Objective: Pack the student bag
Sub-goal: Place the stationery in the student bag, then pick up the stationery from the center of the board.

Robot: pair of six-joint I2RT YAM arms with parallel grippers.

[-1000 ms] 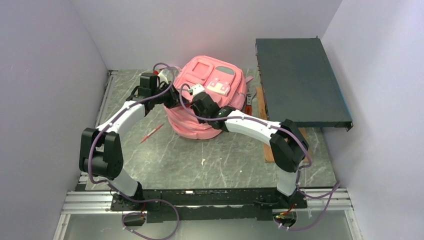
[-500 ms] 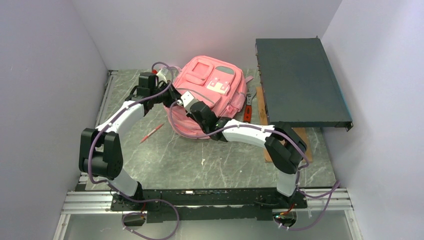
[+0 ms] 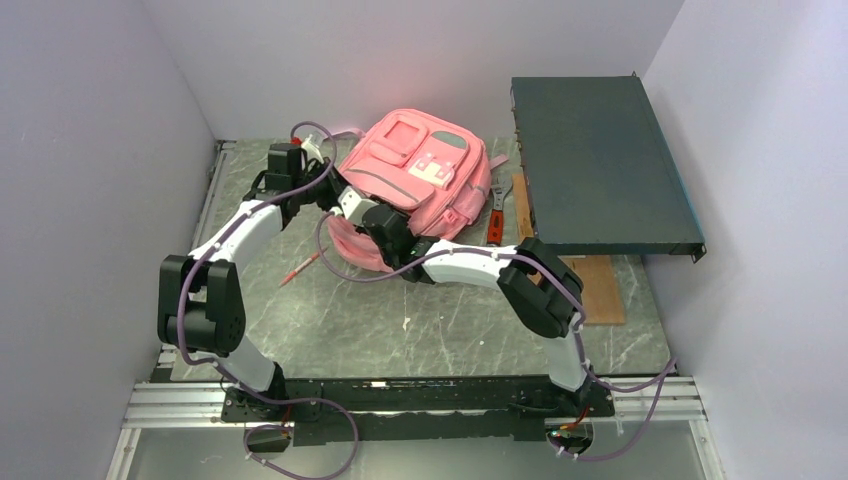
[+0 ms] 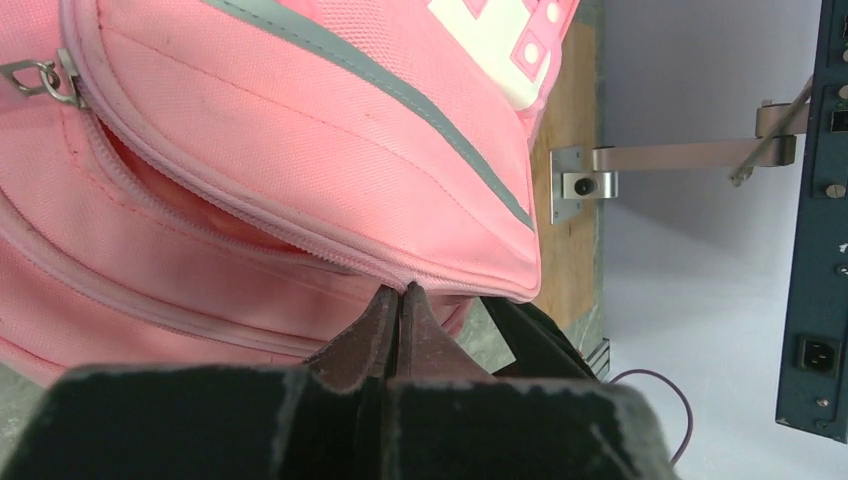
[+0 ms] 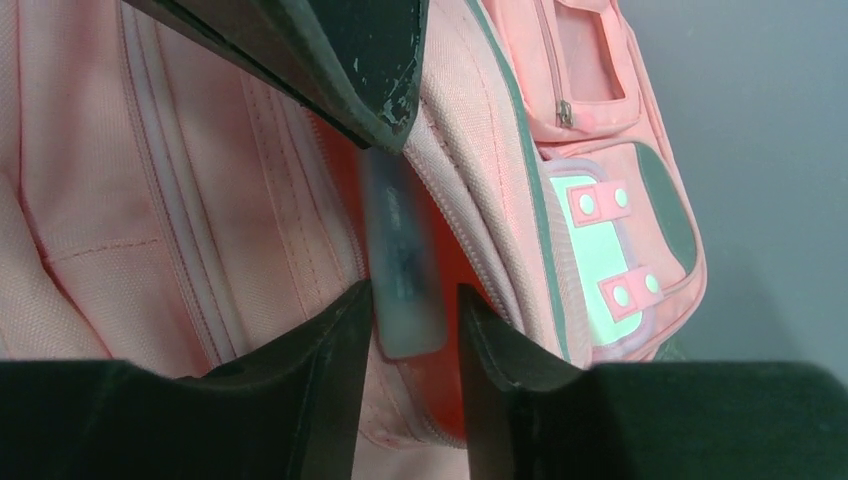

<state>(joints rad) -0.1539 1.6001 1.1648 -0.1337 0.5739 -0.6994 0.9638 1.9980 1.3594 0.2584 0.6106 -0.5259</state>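
the bag (image 3: 420, 175) stands at the far middle of the table (image 3: 450, 330). my left gripper (image 4: 400, 300) is pressed together on its zip edge. my right gripper (image 5: 405, 300), the nearer one, has a grey stick (image 5: 400, 250) between its fingers, lengthwise, pointing into the bag; whether they clamp it i cannot tell.

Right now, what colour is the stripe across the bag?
The stripe is grey; left wrist view shows it best.

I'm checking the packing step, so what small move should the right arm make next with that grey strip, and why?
Probably open the right gripper fully and let the grey strip drop in. The strip points into the opening of the student bag, whose zip edge the shut left gripper pinches and lifts.
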